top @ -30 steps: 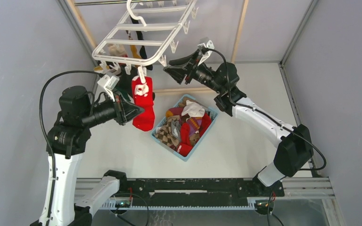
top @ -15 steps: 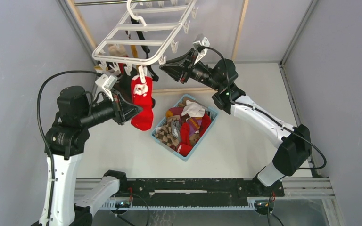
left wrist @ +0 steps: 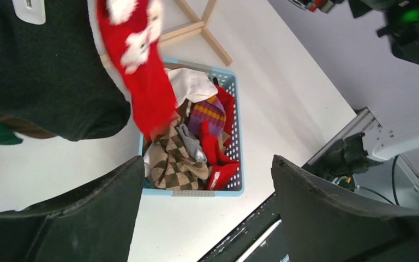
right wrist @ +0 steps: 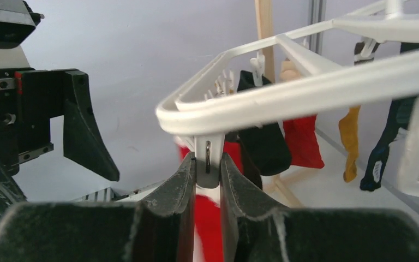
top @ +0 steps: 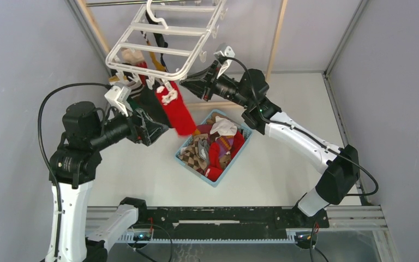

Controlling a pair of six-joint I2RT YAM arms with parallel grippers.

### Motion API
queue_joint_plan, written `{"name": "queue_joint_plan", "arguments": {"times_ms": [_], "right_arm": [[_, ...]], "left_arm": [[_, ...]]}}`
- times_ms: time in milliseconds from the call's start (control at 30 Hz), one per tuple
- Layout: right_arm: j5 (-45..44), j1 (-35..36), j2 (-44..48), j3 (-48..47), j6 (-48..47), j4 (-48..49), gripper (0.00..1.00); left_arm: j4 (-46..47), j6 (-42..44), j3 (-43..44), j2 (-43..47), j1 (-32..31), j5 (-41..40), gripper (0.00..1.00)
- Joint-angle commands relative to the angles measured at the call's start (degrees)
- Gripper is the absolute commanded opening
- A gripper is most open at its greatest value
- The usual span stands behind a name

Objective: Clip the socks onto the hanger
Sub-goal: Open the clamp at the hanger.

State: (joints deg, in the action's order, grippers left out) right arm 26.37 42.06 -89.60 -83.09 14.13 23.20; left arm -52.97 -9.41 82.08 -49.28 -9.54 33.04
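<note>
The white hanger (top: 158,41) hangs tilted at the top. A red sock with white trim (top: 179,112) dangles from one of its front clips and swings over the basket. My right gripper (top: 181,83) is shut on the empty white clip (right wrist: 208,158) next to that one, its fingers (right wrist: 183,180) pressing both sides, and the red sock (right wrist: 207,229) hangs below them. My left gripper (top: 162,127) is open and holds nothing. In its wrist view the red sock (left wrist: 147,82) hangs free ahead of the jaws, beside a black sock (left wrist: 43,71). More socks (top: 210,144) fill the basket.
A light-blue basket (top: 195,171) sits on the table under the hanger. Black (right wrist: 264,147), red (right wrist: 303,142), mustard (right wrist: 351,136) and dark teal (right wrist: 384,147) socks hang from other clips. Wooden rack posts (top: 277,33) stand behind. Grey walls close in on both sides.
My left gripper has opened and let go of the red sock, which swung right. The right gripper moved left and closed on the empty clip. The hanger shifted up and left.
</note>
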Motion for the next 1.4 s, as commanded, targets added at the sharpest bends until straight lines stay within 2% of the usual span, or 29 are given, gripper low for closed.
{"name": "queue_joint_plan", "arguments": {"times_ms": [0,200,400,600,800,1100,1200,1267,1367], "right_arm": [[-3.8,3.8,1.9,-5.8,-5.4,-6.7,0.0],[-9.4,8.0,0.5,-9.2,-9.1,-13.3,0.0],[-15.6,11.1,-2.3,-13.2,-11.0,-16.4,0.0],[-21.7,12.7,-2.4,-12.6,-12.2,-15.5,0.0],[-23.1,12.4,0.9,-7.7,-12.8,-13.2,0.0],[-21.4,12.8,1.8,-5.3,-12.4,-9.6,0.0],[-22.1,13.1,2.0,-4.3,-12.5,-8.3,0.0],[-22.5,13.2,1.8,-3.9,-12.5,-7.6,0.0],[-22.4,13.4,1.6,-4.0,-12.6,-7.2,0.0]], "left_arm": [[0.4,0.4,4.3,0.0,0.6,-3.9,0.88],[-1.3,0.0,11.6,-2.9,0.5,1.6,0.88],[1.1,-4.9,17.0,-7.3,0.6,4.4,0.85],[6.0,-8.2,18.2,-11.1,0.5,3.1,0.74],[6.8,-5.2,18.9,-14.6,0.5,-0.5,0.63],[15.1,-3.8,16.8,-13.5,0.8,-5.3,0.57],[16.7,-4.1,15.2,-12.5,1.1,-7.1,0.56],[16.8,-5.4,14.4,-12.2,1.4,-4.1,0.58],[20.5,-8.8,10.3,-9.8,1.4,1.2,0.73]]}}
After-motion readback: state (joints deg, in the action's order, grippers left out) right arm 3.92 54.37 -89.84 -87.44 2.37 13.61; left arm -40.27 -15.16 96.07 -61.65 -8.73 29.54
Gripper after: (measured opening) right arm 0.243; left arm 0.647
